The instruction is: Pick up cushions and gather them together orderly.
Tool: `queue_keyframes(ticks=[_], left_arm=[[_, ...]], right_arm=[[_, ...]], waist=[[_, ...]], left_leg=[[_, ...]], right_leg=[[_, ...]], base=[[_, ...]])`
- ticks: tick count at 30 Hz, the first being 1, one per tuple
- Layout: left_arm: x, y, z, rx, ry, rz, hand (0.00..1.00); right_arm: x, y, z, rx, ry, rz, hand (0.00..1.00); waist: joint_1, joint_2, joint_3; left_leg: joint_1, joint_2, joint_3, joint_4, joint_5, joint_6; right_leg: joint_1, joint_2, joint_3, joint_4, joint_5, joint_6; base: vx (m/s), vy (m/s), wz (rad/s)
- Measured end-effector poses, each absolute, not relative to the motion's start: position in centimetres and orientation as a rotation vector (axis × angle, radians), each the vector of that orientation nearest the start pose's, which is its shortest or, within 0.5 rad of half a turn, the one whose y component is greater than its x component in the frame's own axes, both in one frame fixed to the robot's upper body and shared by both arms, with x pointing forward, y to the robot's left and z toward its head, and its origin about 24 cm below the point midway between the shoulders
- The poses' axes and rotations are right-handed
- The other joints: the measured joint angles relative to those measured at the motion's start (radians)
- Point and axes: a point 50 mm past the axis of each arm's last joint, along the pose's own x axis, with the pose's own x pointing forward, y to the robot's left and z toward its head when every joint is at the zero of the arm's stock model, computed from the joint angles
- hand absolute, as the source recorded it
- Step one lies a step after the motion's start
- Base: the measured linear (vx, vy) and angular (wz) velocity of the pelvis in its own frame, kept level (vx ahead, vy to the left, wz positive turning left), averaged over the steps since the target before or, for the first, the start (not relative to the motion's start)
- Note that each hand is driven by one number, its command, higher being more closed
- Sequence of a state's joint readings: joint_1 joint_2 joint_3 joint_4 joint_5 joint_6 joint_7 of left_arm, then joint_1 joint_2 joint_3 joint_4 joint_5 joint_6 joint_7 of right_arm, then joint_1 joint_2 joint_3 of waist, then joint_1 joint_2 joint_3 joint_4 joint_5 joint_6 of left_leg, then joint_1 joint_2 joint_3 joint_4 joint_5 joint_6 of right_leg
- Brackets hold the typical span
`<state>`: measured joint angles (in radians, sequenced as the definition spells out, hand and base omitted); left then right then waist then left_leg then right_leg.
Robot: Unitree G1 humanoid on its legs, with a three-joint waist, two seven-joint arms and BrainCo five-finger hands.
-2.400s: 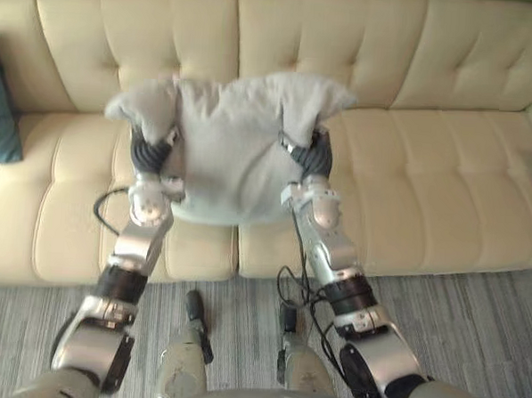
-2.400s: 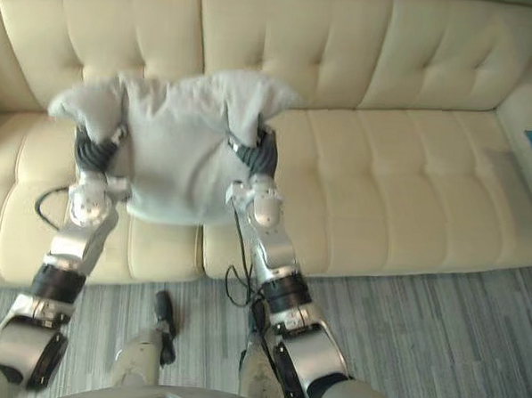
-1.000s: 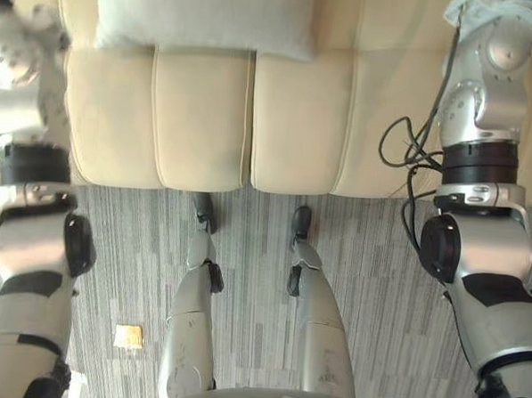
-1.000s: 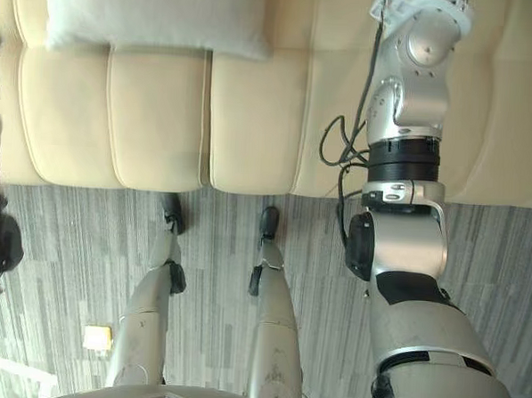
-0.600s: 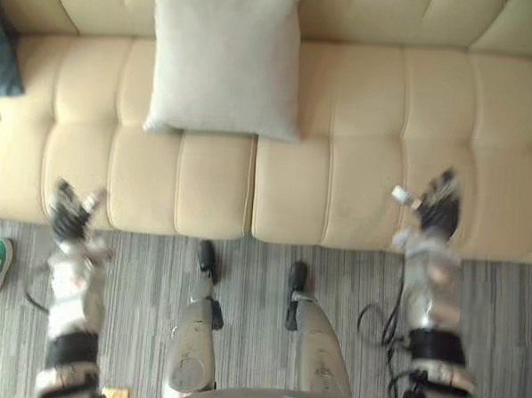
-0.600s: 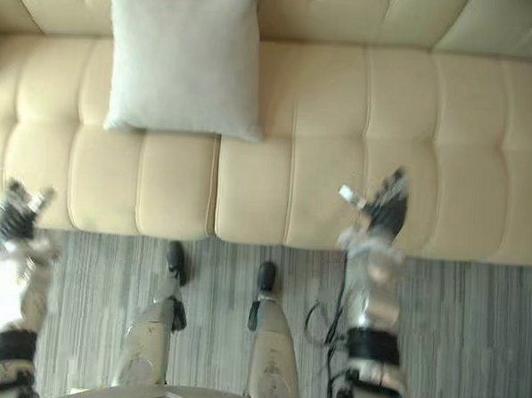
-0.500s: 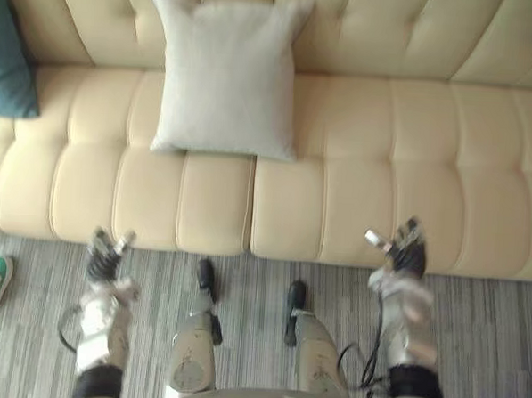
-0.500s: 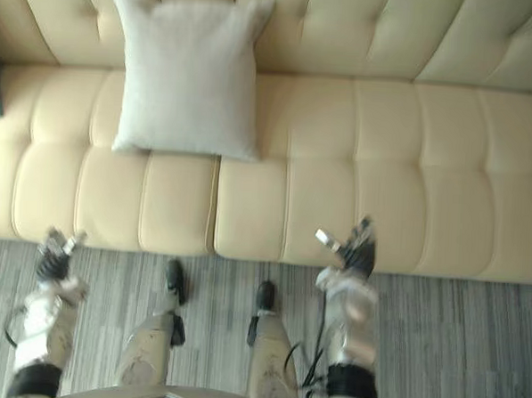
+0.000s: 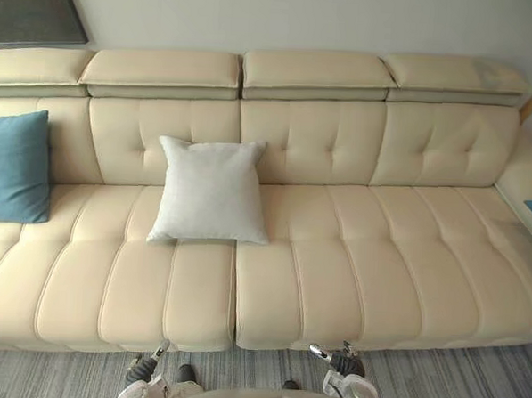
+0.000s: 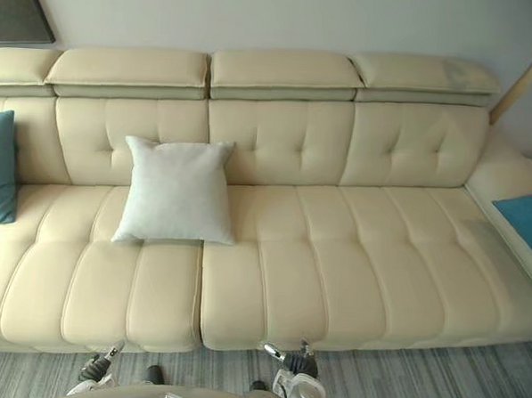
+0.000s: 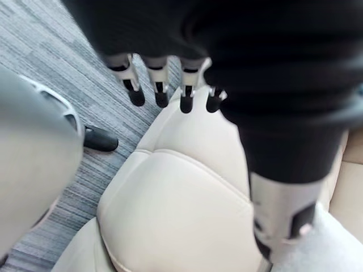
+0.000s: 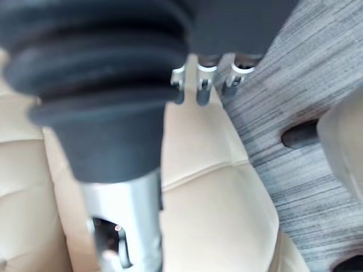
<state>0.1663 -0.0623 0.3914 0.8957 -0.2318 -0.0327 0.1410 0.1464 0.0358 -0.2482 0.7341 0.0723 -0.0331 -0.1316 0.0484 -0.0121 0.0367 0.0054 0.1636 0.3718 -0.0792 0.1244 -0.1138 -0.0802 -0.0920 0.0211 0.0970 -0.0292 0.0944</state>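
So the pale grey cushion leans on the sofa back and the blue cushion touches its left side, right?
No. The pale grey cushion leans on the sofa back, but the blue cushion stands apart from it at the sofa's left end, bare seat between them; the left eye view shows it.

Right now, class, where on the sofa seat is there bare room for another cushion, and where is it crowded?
The widest bare seat of the sofa runs from the white cushion rightward to the right blue cushion. A narrower gap lies between the white cushion and the left blue cushion. The left side is most crowded.
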Motion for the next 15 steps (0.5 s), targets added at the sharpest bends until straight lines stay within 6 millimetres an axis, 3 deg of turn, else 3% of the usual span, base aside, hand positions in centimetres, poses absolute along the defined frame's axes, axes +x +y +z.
queue_keyframes(ticks=[3, 4, 5, 6, 7, 9, 11, 13, 15], left_arm=[[8.1, 20.4, -15.7, -0.338, 1.003, 0.666, 0.00], [8.4, 20.8, -15.5, -0.331, 0.991, 0.673, 0.00], [8.3, 20.8, -15.5, -0.332, 0.993, 0.674, 0.00], [8.2, 20.5, -15.6, -0.345, 0.997, 0.683, 0.00], [7.9, 20.8, -15.6, -0.345, 1.000, 0.705, 0.00], [7.6, 22.0, -15.5, -0.318, 0.998, 0.732, 0.00], [7.5, 22.2, -15.5, -0.341, 0.998, 0.762, 0.00], [6.9, 21.4, -15.8, -0.364, 1.027, 0.764, 0.00], [7.6, 21.8, -15.7, -0.343, 1.016, 0.750, 0.00]], right_arm=[[13.9, -18.8, -13.0, 0.135, 0.817, -0.404, 0.00], [14.1, -18.4, -13.0, 0.137, 0.816, -0.392, 0.00], [14.1, -18.6, -13.0, 0.133, 0.817, -0.396, 0.00], [14.3, -19.2, -12.9, 0.120, 0.811, -0.401, 0.00], [14.6, -18.8, -12.9, 0.126, 0.811, -0.392, 0.00], [13.7, -17.7, -13.7, 0.134, 0.871, -0.360, 0.00], [13.1, -17.5, -14.2, 0.134, 0.909, -0.356, 0.00], [14.0, -18.4, -13.9, 0.105, 0.886, -0.359, 0.00], [15.5, -17.9, -13.5, 0.106, 0.859, -0.334, 0.00]], waist=[[0.002, -0.025, 0.021], [0.003, -0.044, 0.035], [0.006, -0.034, 0.031], [0.014, -0.007, 0.031], [0.004, -0.001, 0.044], [-0.001, -0.053, 0.042], [0.027, -0.082, 0.026], [0.042, -0.039, 0.008], [0.031, -0.046, 0.029]], left_leg=[[-0.009, -0.006, 0.045, 0.012, -0.009, 0.014], [-0.040, -0.007, 0.031, 0.066, -0.032, 0.030], [-0.044, -0.001, 0.012, 0.066, -0.037, 0.030], [-0.046, 0.028, 0.014, 0.062, -0.031, 0.050], [-0.061, 0.038, 0.003, 0.086, -0.036, 0.056], [-0.077, 0.017, -0.046, 0.134, -0.046, 0.056], [-0.085, -0.012, -0.082, 0.129, -0.056, 0.043], [-0.145, -0.014, -0.142, 0.135, -0.038, 0.054], [-0.188, -0.034, -0.119, 0.140, -0.008, 0.057]], right_leg=[[-0.030, 0.000, 0.030, -0.008, 0.022, -0.013], [-0.025, -0.008, 0.013, -0.028, 0.015, -0.072], [-0.018, -0.010, -0.020, -0.040, 0.006, -0.116], [-0.038, -0.016, -0.091, 0.069, -0.042, -0.125], [-0.089, -0.044, -0.120, 0.301, -0.084, -0.101], [-0.094, -0.092, -0.142, 0.575, -0.114, -0.052], [-0.079, -0.077, -0.139, 0.515, -0.115, -0.023], [-0.013, -0.048, -0.137, 0.310, -0.137, -0.015], [-0.010, -0.068, -0.143, 0.221, -0.181, -0.014]], base=[[-0.06, 0.015, -0.35], [-0.07, 0.008, -0.01], [-0.04, 0.006, -0.08], [-0.04, 0.005, 0.00], [-0.05, -0.020, 0.27], [-0.05, -0.061, 0.61], [-0.03, -0.018, 0.08], [-0.10, 0.004, -0.32], [-0.12, -0.027, -0.11]])
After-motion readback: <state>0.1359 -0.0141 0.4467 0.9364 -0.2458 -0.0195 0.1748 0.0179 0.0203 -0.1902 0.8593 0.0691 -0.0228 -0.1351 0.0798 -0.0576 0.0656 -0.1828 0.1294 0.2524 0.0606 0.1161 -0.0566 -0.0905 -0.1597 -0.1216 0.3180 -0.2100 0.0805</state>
